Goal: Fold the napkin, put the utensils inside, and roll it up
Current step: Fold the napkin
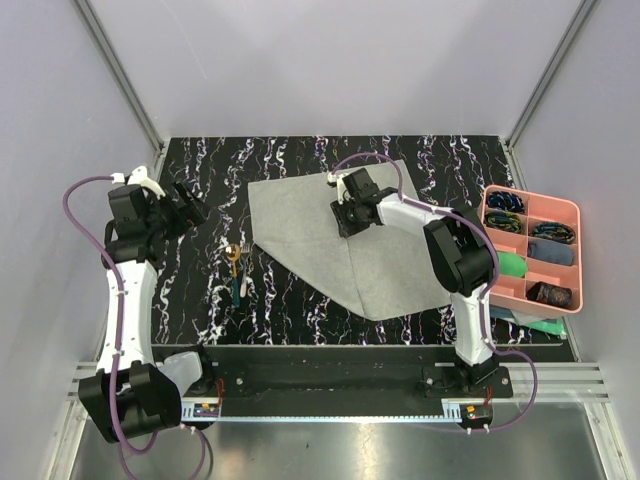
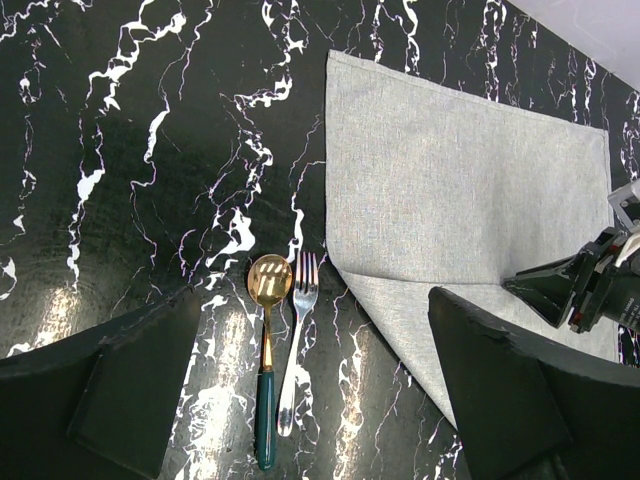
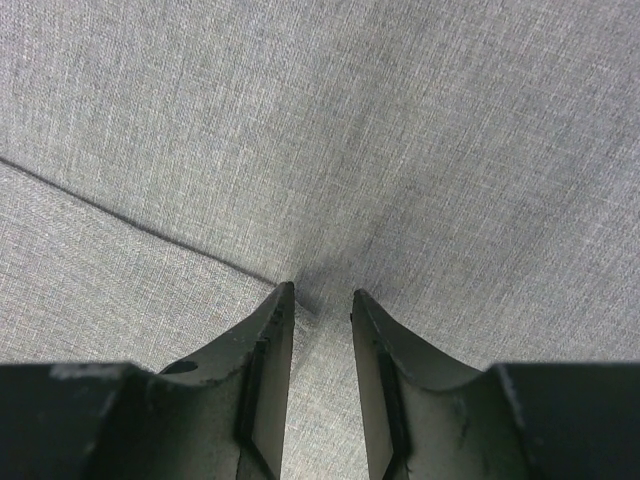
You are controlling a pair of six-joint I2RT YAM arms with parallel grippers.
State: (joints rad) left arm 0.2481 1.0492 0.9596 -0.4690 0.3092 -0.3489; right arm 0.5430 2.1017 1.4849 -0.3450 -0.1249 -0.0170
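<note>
I count one napkin (image 1: pixel 330 240) on the tabletop (image 1: pixel 200 300), folded into two layers. There are two utensils: one gold spoon (image 2: pixel 269 281) and one fork (image 2: pixel 297 340), side by side. One pink tray (image 1: pixel 577 212) is split into six compartments. In them I can make out one green roll (image 1: pixel 510 265); the other contents are too small to count. One teal cloth (image 1: pixel 545 325) lies just beside the tray. I have two arms, my left arm (image 1: pixel 125 290) and right arm (image 1: pixel 460 260), each with one pair of jaws.

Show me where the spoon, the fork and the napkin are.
spoon (image 2: pixel 267 340): left wrist view, on its gold neck.
fork (image 2: pixel 297 345): left wrist view, on its shaft.
napkin (image 2: pixel 460 190): left wrist view, on its folded-over upper layer.
</note>
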